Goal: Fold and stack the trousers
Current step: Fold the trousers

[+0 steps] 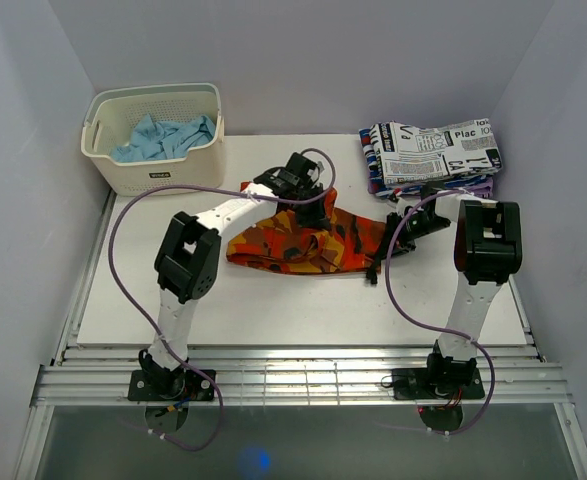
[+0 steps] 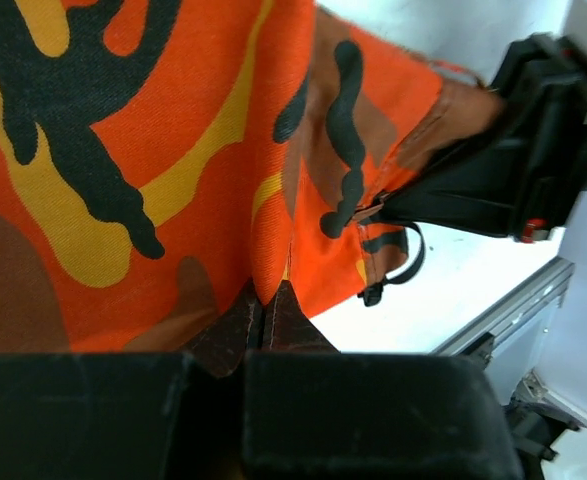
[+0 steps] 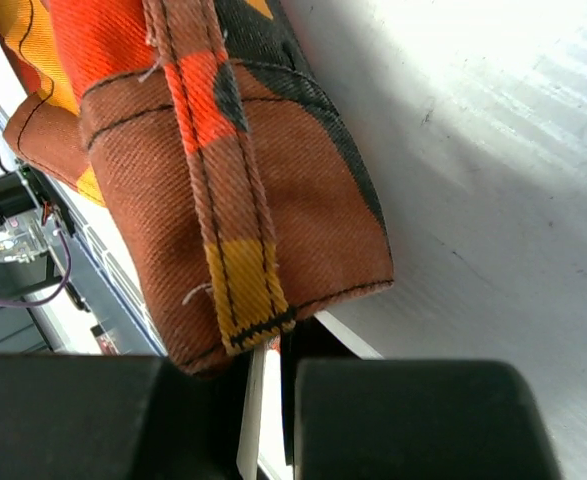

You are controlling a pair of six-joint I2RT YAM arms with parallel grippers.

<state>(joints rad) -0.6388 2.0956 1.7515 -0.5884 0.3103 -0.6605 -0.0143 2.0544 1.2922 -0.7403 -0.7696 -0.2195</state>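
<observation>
White walls [image 1: 303,60] stand on three sides of a white table [image 1: 273,315], and both arms reach over it. The left gripper [image 2: 263,318] has its fingers pressed together on a fold of the orange camouflage trousers [image 1: 293,245], and the cloth spreads out from that pinch. The right gripper [image 3: 265,352], to the right of it, seems to hold a brown hem corner of the same trousers between nearly closed fingers, just above the table. Between the two grippers the trousers lie as a crumpled, half-doubled band, not flat and neat, so I judge that the folding is only partly done. Behind the right gripper, at the far right corner, a stack of folded trousers [image 1: 433,155] with newspaper print on top is already made. The orange pair has yet to be finished and placed on it. Far behind the left gripper, a white basket [image 1: 123,175] holds blue cloth [image 1: 163,138], probably more to fold.
</observation>
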